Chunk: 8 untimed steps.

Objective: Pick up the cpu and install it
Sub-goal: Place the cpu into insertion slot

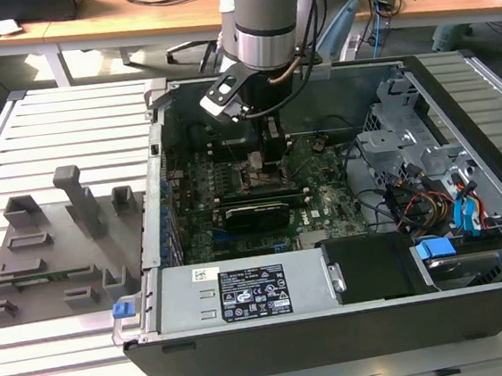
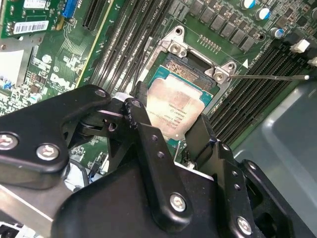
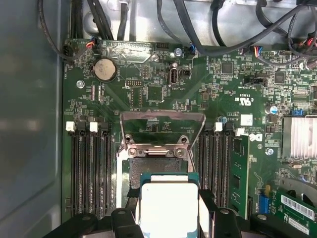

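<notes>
**Gripper:** The gripper (image 2: 169, 116) is set narrow and closed on the cpu (image 2: 174, 106). Its black fingers (image 2: 146, 134) bear on two opposite edges, and the silver top plate is uncovered.

**Location:** The cpu hangs just above the socket frame (image 3: 163, 124) and overlaps the frame's nearer half in the first wrist view. The farther strip of the dark contact field (image 3: 157, 171) inside the frame is exposed. The frame's hinged plate stands open, tilted back away from the cpu. A thin retention lever (image 2: 267, 77) lies swung out beside the frame. Whether the cpu touches the contact field cannot be determined.

**Handling assessment:**
- The part is judged light, flat and rigid.
- Its smooth metal plate and thin rim give little purchase, so a slip is possible.
- The underside and the contact field are judged fragile, so tilting or scraping sideways would likely cause damage.
- The proper hold is on opposite rim edges, kept level, as it is now.
</notes>
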Each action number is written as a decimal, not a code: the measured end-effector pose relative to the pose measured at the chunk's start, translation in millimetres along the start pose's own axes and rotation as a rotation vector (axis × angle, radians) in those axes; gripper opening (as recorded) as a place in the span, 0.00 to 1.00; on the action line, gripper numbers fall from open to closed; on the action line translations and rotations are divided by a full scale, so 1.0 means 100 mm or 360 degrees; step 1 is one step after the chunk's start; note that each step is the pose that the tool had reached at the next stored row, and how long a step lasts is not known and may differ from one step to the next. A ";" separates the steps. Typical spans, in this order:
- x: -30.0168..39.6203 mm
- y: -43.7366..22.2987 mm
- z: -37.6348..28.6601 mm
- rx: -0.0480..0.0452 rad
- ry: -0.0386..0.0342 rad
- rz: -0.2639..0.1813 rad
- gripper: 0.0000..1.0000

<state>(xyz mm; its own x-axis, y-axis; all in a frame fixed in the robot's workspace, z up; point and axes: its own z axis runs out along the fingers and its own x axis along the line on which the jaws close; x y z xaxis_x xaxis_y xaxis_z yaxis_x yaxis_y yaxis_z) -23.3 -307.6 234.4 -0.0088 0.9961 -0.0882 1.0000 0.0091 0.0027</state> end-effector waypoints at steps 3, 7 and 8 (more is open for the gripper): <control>0.008 0.010 0.056 0.0003 0.0000 0.0000 0.55; 0.018 0.010 0.149 0.0004 0.0000 0.0000 0.55; 0.021 0.010 0.167 0.0004 0.0000 0.0000 0.55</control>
<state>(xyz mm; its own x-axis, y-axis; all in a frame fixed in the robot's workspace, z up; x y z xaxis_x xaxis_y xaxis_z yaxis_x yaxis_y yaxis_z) -22.2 -306.9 217.6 -0.0091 0.9961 -0.0881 1.0000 0.0091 0.0000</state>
